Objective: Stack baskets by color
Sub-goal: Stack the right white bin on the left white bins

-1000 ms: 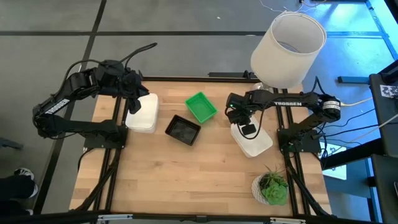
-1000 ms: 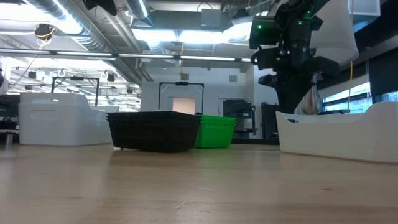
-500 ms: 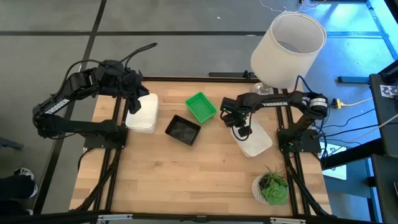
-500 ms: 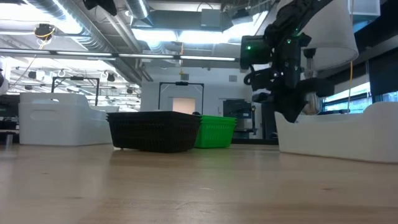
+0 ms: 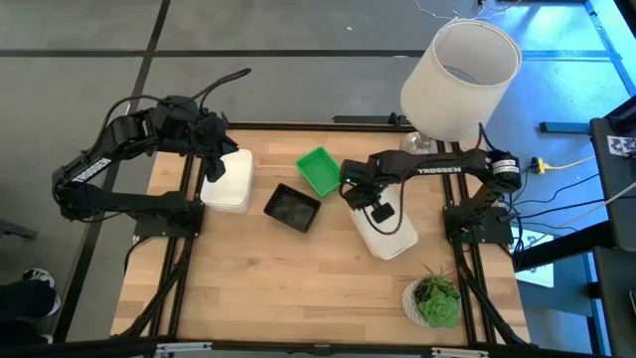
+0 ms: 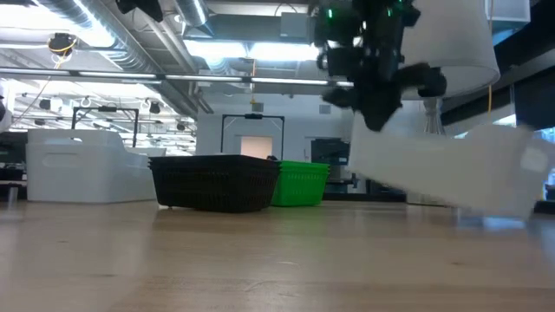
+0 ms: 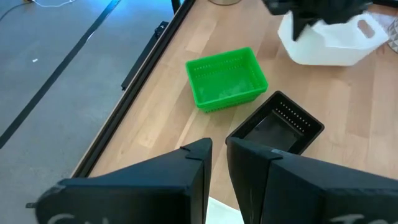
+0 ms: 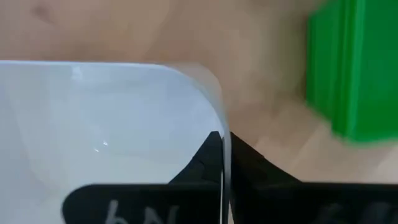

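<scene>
Shifted left: white basket [image 5: 383,231] | right pincer [image 5: 362,198] clamped on its rim

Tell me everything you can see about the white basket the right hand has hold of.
The white basket is a shallow rectangular tub of smooth, plain plastic with rounded corners and a cut-out handle slot in its end wall. The right hand is shut on its rim, one finger inside and one outside. It sits near the table's right side, beside the green basket, and looks tilted, partly lifted off the wood.
</scene>
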Action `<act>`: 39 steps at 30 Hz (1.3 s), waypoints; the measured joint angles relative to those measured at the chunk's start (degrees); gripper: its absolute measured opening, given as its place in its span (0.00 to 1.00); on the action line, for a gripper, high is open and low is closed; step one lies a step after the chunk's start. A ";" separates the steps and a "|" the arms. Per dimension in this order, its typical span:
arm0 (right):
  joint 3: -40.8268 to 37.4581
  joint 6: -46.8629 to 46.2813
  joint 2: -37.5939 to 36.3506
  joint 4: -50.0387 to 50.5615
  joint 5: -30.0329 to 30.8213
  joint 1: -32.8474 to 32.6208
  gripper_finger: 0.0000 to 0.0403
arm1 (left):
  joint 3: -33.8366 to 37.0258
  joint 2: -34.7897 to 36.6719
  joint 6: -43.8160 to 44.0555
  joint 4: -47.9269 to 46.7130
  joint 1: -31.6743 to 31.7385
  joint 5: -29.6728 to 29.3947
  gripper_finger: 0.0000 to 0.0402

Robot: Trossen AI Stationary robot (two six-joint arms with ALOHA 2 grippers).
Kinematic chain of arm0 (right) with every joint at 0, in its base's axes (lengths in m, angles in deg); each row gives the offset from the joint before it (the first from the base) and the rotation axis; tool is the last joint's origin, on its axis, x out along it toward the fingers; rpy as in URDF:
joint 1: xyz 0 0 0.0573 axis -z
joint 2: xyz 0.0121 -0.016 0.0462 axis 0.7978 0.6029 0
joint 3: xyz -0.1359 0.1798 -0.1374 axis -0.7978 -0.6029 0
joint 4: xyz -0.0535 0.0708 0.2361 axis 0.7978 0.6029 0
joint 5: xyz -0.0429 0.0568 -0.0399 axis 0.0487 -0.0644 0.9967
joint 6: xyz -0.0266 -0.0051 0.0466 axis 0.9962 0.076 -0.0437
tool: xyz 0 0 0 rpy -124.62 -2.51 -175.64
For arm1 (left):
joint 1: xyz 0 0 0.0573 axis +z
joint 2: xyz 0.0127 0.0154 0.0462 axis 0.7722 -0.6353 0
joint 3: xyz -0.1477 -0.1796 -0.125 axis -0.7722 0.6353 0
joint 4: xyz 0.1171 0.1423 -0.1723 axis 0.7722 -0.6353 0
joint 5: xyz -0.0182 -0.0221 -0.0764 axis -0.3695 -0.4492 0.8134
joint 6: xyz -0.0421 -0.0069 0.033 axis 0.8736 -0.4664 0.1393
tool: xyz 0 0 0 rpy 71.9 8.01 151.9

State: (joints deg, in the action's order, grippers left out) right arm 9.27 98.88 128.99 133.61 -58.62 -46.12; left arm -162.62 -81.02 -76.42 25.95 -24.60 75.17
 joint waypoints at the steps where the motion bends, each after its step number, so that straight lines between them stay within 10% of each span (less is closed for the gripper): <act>1: 1.06 1.69 0.00 0.13 -0.07 -0.94 0.00 | 0.00 0.02 0.00 0.00 -0.02 0.00 0.10; 14: 4.16 3.09 1.22 -11.36 0.14 -9.97 0.00 | 0.01 0.02 -0.04 -0.01 0.00 0.01 0.10; 39: 2.80 -122.63 2.87 -10.18 -5.55 -17.50 0.00 | 0.02 0.02 -0.95 -0.02 -0.02 0.63 0.10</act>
State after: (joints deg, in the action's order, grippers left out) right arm 12.08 -23.75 131.86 123.43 -64.16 -63.62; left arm -162.60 -81.00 -77.37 25.93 -24.62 75.80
